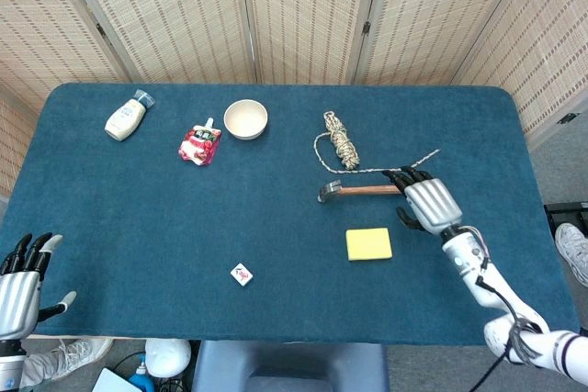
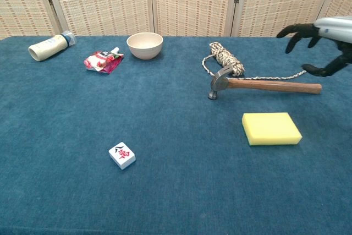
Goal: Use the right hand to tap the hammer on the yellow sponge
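The wooden-handled hammer with a dull metal head (image 1: 372, 190) lies on the matt, napped blue cloth table (image 1: 138, 218); the porous yellow foam sponge (image 1: 368, 243) lies nearby.

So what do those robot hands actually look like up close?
Each hand, right hand and left hand, has a ribbed silver-grey metal back and slim black fingers, some on the left tipped pale grey. The right sits on a white jointed forearm with thin black cables looping along it.

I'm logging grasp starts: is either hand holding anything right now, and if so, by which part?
Nothing is held. The right hand hovers open above the end of the hammer handle without touching it; the left hand is open at the table's near edge.
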`<state>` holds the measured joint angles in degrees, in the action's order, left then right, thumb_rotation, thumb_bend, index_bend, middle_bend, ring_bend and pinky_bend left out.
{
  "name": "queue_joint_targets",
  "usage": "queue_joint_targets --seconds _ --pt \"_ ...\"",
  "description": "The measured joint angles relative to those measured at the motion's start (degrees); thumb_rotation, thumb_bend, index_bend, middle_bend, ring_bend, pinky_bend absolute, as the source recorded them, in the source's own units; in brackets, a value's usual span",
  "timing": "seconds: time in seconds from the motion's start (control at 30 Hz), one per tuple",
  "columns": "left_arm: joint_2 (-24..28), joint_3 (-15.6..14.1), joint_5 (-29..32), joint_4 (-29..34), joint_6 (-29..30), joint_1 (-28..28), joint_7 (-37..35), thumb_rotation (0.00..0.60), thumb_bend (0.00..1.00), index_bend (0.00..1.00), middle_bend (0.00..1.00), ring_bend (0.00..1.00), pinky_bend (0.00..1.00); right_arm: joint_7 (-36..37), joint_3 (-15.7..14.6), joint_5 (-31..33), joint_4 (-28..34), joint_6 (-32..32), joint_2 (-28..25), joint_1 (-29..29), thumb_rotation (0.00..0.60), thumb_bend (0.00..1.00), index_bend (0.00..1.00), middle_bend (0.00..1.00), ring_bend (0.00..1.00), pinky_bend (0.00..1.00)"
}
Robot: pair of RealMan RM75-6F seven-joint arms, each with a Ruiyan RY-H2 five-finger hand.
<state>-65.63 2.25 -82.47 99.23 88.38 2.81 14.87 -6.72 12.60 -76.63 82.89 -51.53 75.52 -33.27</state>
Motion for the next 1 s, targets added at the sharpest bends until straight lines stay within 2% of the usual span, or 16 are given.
queue_joint_targets --seconds 0.2,0.37,0.43,0.47,0.53,0.6,0.77,1.0 --pt "0.45 -0.37 0.81 -0.16 0.28 -1.02 -0.25 0.6 0.2 0.15 0.14 0.06 0.2 -4.02 1.48 3.64 -9.88 5.7 8.38 -6.8 0.6 0.18 0.13 0.23 0.1 0.23" --pt "0.76 -0.53 1.39 -0.41 0.46 -1.67 -0.47 0.6 0.2 0.15 0.14 0.06 0.2 -5.86 1.98 6.0 -18.27 9.5 14.87 -11.72 0.6 0.14 0.13 0.23 0.09 0.23" --pt "0.69 -0.57 1.56 -0.55 0.39 -1.78 -0.57 0.6 0.2 0.15 0.14 0.06 0.2 -6.37 1.97 6.91 -21.43 10.84 17.18 -13.25 0.6 0.18 0.13 0.23 0.09 0.23" --pt "0.65 -0.61 1.7 -0.61 0.25 -1.83 -0.61 0.6 0.2 0.15 0.14 0.06 0.2 -6.57 1.93 7.29 -22.68 11.35 18.08 -13.81 0.6 0.23 0.14 0.23 0.09 0.23" --pt "0.57 -0.65 1.86 -0.72 0.04 -1.89 -0.63 0.6 0.2 0.16 0.14 0.06 0.2 -6.86 1.85 8.21 -25.34 12.42 20.05 -14.94 0.6 0.31 0.18 0.25 0.09 0.23" --pt "0.51 -0.67 1.9 -0.83 -0.12 -1.9 -0.65 0.6 0.2 0.16 0.14 0.06 0.2 -6.91 1.8 9.13 -27.55 13.39 21.62 -15.88 0.6 0.34 0.23 0.29 0.09 0.23" --pt "0.19 -0.5 1.64 -1.4 -0.06 -1.91 -1.2 0.6 0.2 0.15 0.14 0.06 0.2 -7.09 1.67 11.14 -31.3 15.34 23.94 -17.45 0.6 0.36 0.32 0.32 0.1 0.23" --pt "-0.11 -0.34 1.65 -1.9 -0.37 -1.86 -1.51 0.6 0.2 0.15 0.14 0.06 0.2 -7.18 1.07 12.66 -32.96 16.02 25.1 -18.1 0.6 0.37 0.34 0.34 0.12 0.23"
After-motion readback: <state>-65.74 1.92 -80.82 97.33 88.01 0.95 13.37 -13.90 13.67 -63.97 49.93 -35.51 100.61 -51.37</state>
